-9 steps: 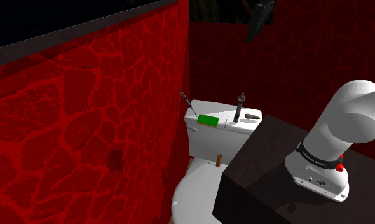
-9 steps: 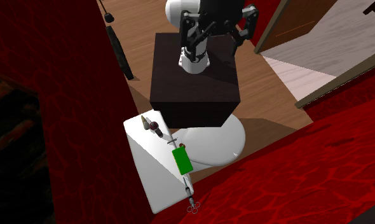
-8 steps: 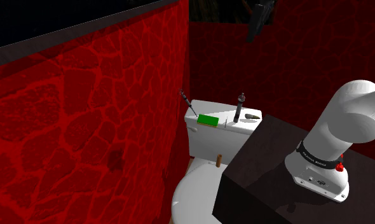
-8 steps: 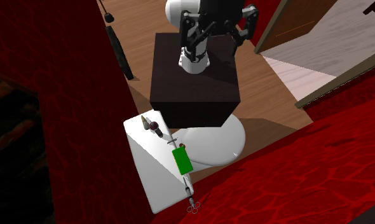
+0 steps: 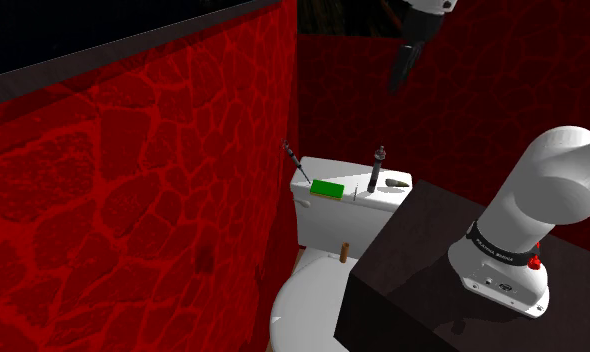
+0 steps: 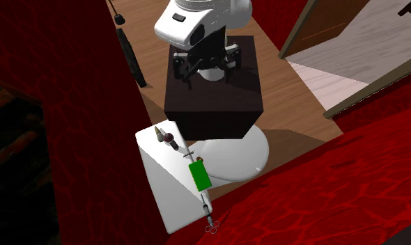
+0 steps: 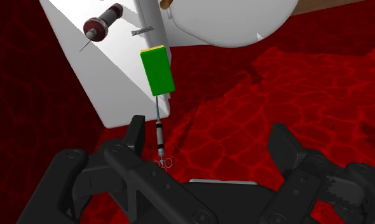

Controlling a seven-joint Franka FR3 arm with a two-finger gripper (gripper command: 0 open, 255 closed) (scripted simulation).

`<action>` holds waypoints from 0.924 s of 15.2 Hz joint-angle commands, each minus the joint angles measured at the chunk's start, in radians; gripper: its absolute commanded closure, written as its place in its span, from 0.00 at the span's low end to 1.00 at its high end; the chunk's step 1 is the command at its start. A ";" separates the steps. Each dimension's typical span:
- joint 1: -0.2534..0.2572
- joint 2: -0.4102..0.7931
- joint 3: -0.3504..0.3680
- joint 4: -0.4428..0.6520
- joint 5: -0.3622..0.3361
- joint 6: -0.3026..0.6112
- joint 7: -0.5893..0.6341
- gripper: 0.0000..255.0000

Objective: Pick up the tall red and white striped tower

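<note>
Gripper (image 7: 208, 143) hangs high over the white toilet tank (image 5: 328, 222), fingers apart w/ nothing btwn them. The tower (image 5: 376, 172), drawn dark w/ a maroon top, stands upright on the tank lid, a little apart from the green block (image 5: 327, 188), twd the lid's end nearest the stand (image 6: 211, 97).

white arm (image 6: 197, 24) above dark stand (image 6: 211, 97) | tower (image 6: 168, 141), green block (image 6: 198, 175) on toilet tank (image 6: 164, 191)

Walls (image 5: 133, 200) look like rough cracked red stone, floor (image 6: 295, 97) is wood planks, toilet (image 5: 303, 300) smooth white, stand (image 6: 211, 111) matt dark.
</note>
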State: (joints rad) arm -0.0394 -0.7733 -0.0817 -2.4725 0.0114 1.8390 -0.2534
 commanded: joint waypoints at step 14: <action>-0.012 0.256 -0.328 -0.242 0.034 0.503 -0.341 0.00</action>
State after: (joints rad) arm -0.0588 -0.5570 -0.3793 -2.7155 0.0333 2.3022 -0.5595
